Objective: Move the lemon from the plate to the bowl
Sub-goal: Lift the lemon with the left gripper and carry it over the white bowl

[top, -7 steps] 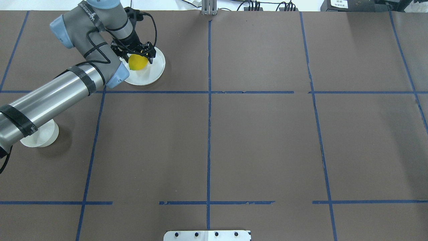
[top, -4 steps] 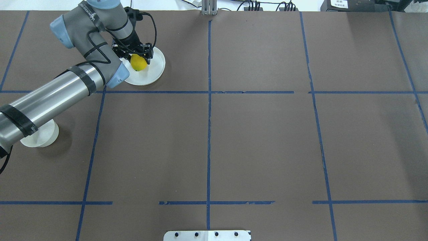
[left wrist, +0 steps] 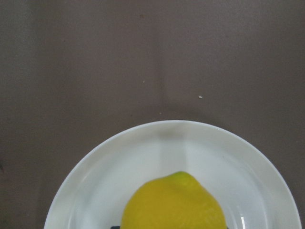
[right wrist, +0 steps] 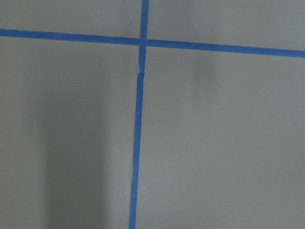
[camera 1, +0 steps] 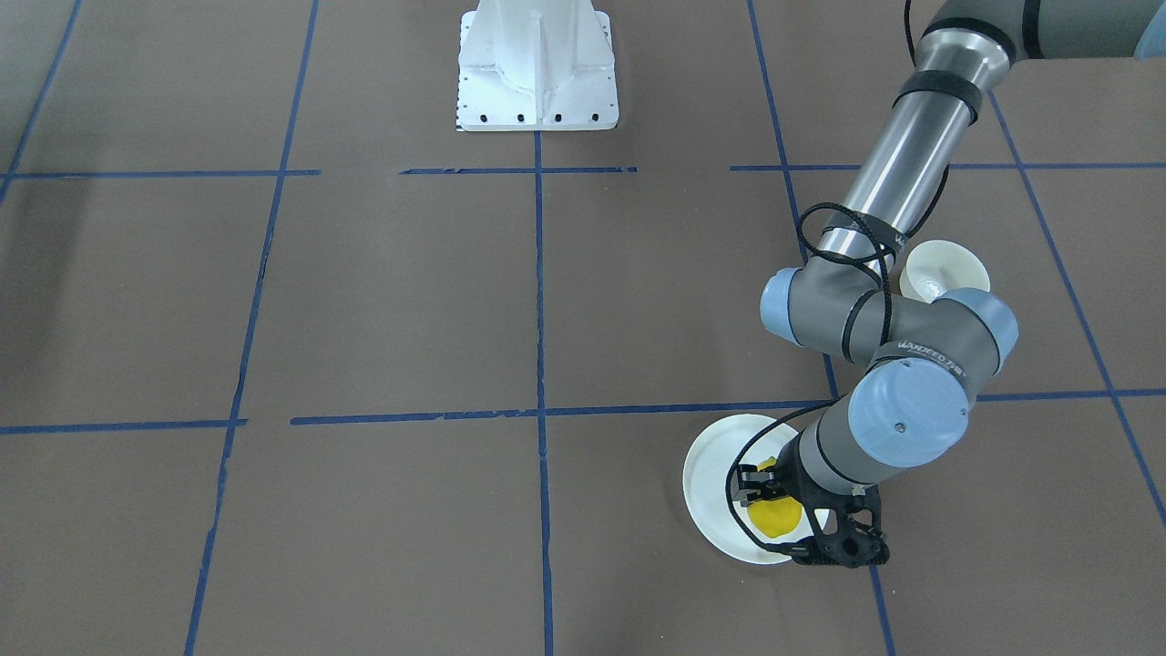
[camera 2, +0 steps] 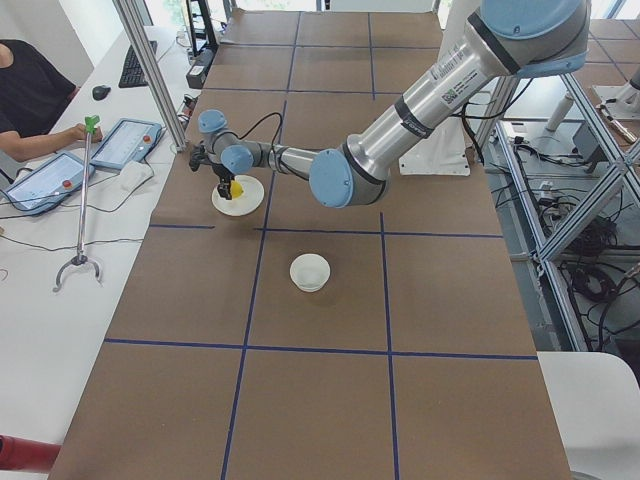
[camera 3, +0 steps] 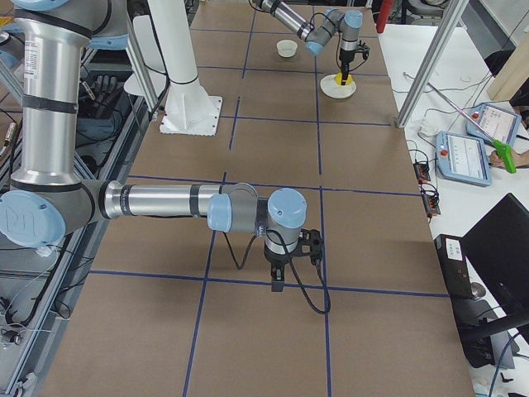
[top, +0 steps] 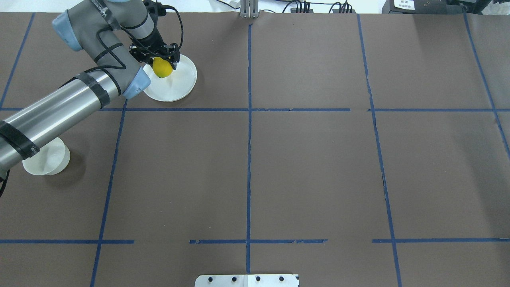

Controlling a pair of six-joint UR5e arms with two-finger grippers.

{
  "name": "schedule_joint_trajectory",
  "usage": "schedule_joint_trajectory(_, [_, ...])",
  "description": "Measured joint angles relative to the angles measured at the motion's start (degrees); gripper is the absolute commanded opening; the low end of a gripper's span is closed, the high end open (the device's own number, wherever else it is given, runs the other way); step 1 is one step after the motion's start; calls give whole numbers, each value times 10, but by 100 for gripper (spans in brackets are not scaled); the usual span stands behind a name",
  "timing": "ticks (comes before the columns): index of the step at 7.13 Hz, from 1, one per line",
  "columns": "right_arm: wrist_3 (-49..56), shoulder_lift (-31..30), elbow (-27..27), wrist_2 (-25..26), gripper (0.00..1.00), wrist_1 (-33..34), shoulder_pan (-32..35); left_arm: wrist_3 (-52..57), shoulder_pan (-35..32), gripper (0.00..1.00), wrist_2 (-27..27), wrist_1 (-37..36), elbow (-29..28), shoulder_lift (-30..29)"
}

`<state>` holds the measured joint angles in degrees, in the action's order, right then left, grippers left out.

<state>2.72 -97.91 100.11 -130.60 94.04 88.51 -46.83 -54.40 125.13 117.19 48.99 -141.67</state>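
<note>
At 11 o'clock on the brown paper-covered table [top: 303, 167] in the overhead view lies the flat round white disposable plate [top: 181, 81]. Over its 10 o'clock edge the left arm's fingers [top: 174, 60] pinch the small bright yellow oval lemon [top: 162, 67] from both sides. No view settles whether the fruit touches the plate's surface. At 9 o'clock on the table, well apart from the plate and partly under the silver forearm, stands the small deep off-white bowl [top: 48, 161], its inside showing bare white.

The left wrist view alone shows the lemon's slightly greenish tip, which points toward 12 o'clock, with the plate's far rim curving behind it. The front-facing view shows the black cable looping down to the wrist over the plate. The right-side view alone shows the right arm's fingers [camera 3: 276, 285], pointed down at the table near a crossing of blue tape lines [right wrist: 138, 143]. From that view I cannot tell whether they are spread or pressed together.

The lemon's skin is smooth, mostly yellow and matte.
</note>
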Motion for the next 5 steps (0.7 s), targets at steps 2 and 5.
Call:
schedule_joint_trajectory(2, [0, 0, 0, 0, 100, 0, 0, 1, -14, 0, 2, -45, 98, 51])
schedule_joint_trajectory(5, [0, 0, 0, 0, 100, 0, 0, 6, -25, 0, 1, -142, 302, 165])
